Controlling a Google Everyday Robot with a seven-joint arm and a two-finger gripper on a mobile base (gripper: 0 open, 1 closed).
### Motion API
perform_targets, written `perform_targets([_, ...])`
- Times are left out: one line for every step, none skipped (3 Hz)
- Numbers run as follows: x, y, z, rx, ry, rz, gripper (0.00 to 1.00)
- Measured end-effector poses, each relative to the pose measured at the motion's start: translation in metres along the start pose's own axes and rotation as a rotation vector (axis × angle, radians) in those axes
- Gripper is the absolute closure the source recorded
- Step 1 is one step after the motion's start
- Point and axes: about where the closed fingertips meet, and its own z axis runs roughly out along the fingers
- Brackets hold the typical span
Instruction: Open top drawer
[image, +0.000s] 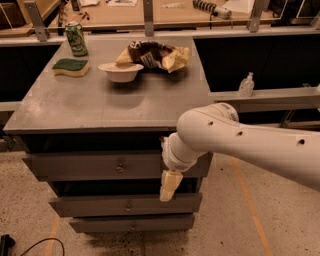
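The top drawer (75, 166) is the widest grey metal front of the cabinet, just under the tabletop, with a small round knob (120, 165) at its centre. A dark gap shows above it. My gripper (169, 186) hangs at the end of the white arm (240, 140), which comes in from the right. It sits in front of the right part of the top drawer front, pointing down, its tip level with the gap below that drawer. It is to the right of the knob and apart from it.
Two narrower drawer fronts (100, 205) (132, 223) lie below. On the grey tabletop (100, 105) stand a green can (76, 38), a sponge (70, 66), a white bowl (121, 71) and a snack bag (152, 54). A small bottle (246, 85) stands on a ledge at right. A black cable (30, 245) lies on the floor.
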Motion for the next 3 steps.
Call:
perform_targets([0.006, -0.008, 0.008, 0.008, 0.017, 0.012, 0.00])
perform_targets([0.010, -0.011, 0.018, 0.000, 0.014, 0.026, 0.18])
perform_targets([0.009, -0.012, 0.024, -0.013, 0.006, 0.030, 0.41])
